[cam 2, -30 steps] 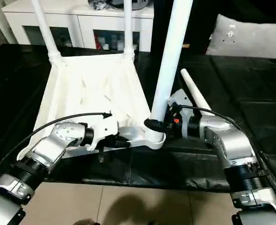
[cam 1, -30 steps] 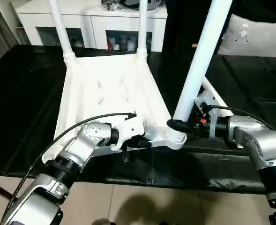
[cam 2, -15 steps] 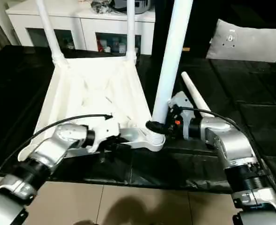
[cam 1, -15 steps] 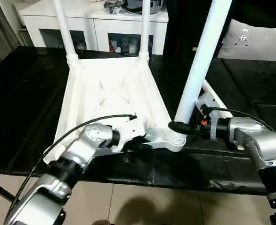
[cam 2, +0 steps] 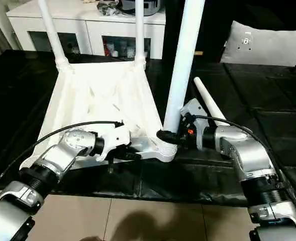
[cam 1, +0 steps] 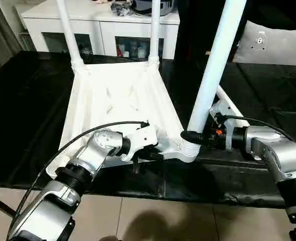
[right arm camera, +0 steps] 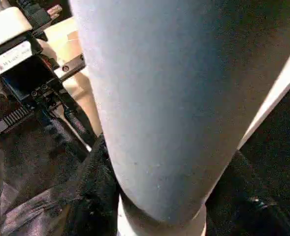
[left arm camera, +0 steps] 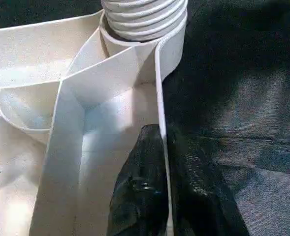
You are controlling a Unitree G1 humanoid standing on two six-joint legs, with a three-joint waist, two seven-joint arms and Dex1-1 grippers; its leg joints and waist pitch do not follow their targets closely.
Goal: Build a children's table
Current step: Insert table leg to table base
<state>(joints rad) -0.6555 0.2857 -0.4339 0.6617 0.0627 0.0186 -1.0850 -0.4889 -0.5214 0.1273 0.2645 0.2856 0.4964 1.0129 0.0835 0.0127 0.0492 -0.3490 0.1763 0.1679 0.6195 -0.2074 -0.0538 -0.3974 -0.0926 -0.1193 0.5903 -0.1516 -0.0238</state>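
A white cabinet (cam 1: 102,27) with glass doors stands behind the black-covered worktop (cam 1: 27,110). A grey pillow (cam 1: 276,42) lies at the far right. One loose white plastic leg (cam 2: 208,103) lies behind the right arm. The white plastic square table top (cam 1: 117,100) lies upside down near the front edge. The left gripper (left arm camera: 162,162) has its jaws pinched shut on the top's thin front rim. The right gripper (cam 1: 188,135) has its jaws clamped around the tall white leg (cam 1: 213,70) standing in the near right corner socket (cam 1: 188,149).

Both forearms are rounded silver shells stepping down into ribbed black collars near the elbows. A thin black cable loops free over the left arm to a white wrist block, ahead of the black-fingered left gripper (left arm camera: 157,196). The right wrist shows a small orange-red connector and its own black cable.
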